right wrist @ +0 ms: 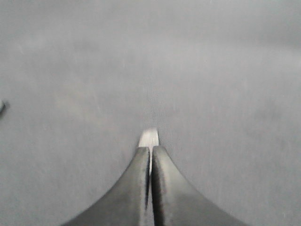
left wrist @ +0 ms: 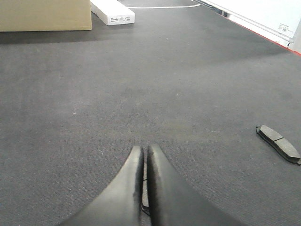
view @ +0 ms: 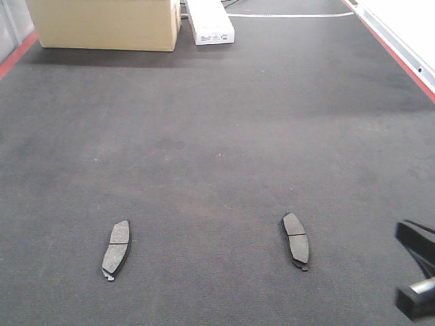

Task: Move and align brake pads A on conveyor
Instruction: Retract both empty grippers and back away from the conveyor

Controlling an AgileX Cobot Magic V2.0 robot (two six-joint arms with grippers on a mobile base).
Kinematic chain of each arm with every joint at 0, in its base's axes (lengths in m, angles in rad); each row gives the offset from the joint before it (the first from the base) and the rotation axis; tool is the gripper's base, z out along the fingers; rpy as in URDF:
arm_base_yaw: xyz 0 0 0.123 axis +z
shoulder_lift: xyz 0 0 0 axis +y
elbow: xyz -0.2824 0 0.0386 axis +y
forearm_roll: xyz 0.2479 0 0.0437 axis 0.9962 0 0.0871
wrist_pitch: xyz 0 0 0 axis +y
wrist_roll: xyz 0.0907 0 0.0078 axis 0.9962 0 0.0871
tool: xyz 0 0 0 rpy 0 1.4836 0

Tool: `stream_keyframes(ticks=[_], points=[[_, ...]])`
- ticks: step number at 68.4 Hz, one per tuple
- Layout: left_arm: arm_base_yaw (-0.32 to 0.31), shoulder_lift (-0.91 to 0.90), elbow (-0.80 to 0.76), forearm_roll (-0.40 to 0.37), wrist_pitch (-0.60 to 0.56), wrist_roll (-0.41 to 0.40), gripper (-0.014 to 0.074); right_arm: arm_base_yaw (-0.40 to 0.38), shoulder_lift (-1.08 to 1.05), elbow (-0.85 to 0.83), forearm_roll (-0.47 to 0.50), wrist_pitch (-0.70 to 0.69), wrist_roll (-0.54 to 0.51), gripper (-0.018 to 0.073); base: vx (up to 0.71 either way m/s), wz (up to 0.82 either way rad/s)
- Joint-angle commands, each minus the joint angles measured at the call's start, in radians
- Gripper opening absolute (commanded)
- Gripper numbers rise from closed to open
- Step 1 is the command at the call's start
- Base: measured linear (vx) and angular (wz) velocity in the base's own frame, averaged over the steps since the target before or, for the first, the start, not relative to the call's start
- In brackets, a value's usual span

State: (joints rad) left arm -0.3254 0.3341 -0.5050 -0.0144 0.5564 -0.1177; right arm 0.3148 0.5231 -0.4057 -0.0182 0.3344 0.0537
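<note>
Two brake pads lie lengthwise on the dark conveyor (view: 217, 136), one at the near left (view: 116, 249) and one at the near right (view: 296, 241). In the left wrist view, my left gripper (left wrist: 145, 148) is shut and empty, with a grey brake pad (left wrist: 145, 188) on the belt behind its fingers, and another pad (left wrist: 278, 143) lies off to its right. My right gripper (right wrist: 150, 148) is shut and empty; a thin pale strip (right wrist: 149, 138), seemingly a brake pad on the belt, shows past its tips; the view is blurred. The front view shows the right gripper (view: 416, 268) at the lower right edge, right of the near-right pad.
A cardboard box (view: 105, 24) and a white carton (view: 209, 20) stand at the far end of the belt. Red strips (view: 394, 51) run along both belt edges, with a white panel beyond the right one.
</note>
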Motion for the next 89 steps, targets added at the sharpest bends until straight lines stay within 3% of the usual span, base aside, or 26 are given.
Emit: stream_keyframes(ticks=[1,16,89], points=[[0.005,0.011,-0.021,-0.002,-0.07,-0.007,-0.0007,-0.004,-0.064,-0.01,-0.009,-0.079,-0.012,-0.001,0.0,0.0],[0.005,0.011,-0.021,-0.002,-0.07,-0.007,-0.0007,-0.004,-0.151,-0.01,-0.009,-0.053,-0.012,-0.001,0.0,0.0],[0.005,0.011,-0.021,-0.002,-0.07,-0.007,-0.0007,-0.004,-0.15,-0.01,-0.009,-0.052,-0.012,-0.001,-0.01,0.0]])
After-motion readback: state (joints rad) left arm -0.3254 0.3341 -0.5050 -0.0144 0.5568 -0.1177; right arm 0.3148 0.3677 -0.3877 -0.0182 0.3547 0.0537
